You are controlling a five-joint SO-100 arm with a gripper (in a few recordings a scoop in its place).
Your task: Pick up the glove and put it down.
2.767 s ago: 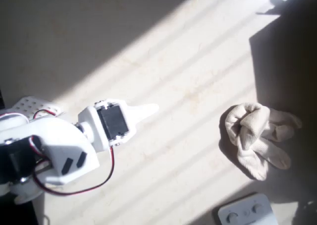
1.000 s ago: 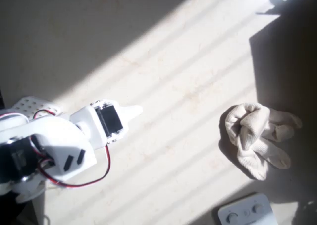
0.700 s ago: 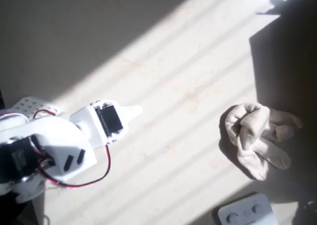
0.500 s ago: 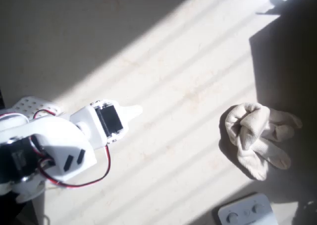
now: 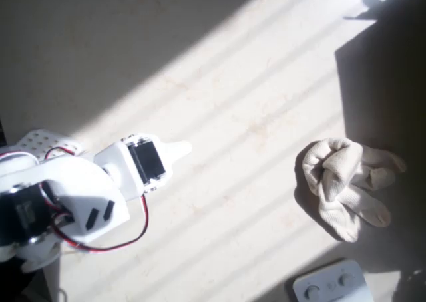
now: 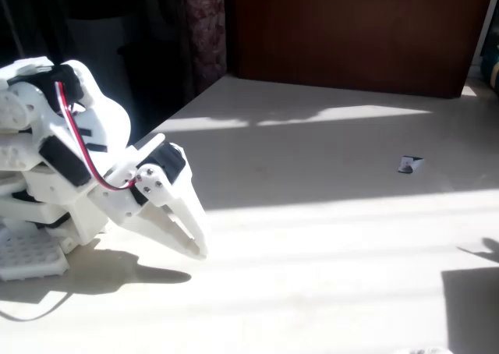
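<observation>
Glove [image 5: 346, 185] lies crumpled at table's [image 5: 253, 102] right edge, overhead view, well apart from gripper [image 6: 195, 241], fingers together, empty. Soft, light knit; bunched upper fold looks best pinch point.

The white arm [image 6: 54, 159] sits folded at the left of the fixed view, its upper links stacked near the base; the gripper [image 6: 195, 241] points down and right, fingers together, tips hanging just above the surface; a red wire loops along the wrist.

Cream-white glove [image 5: 346, 185], white tool [image 6: 191, 233], sun-striped beige table [image 5: 219, 102].
</observation>
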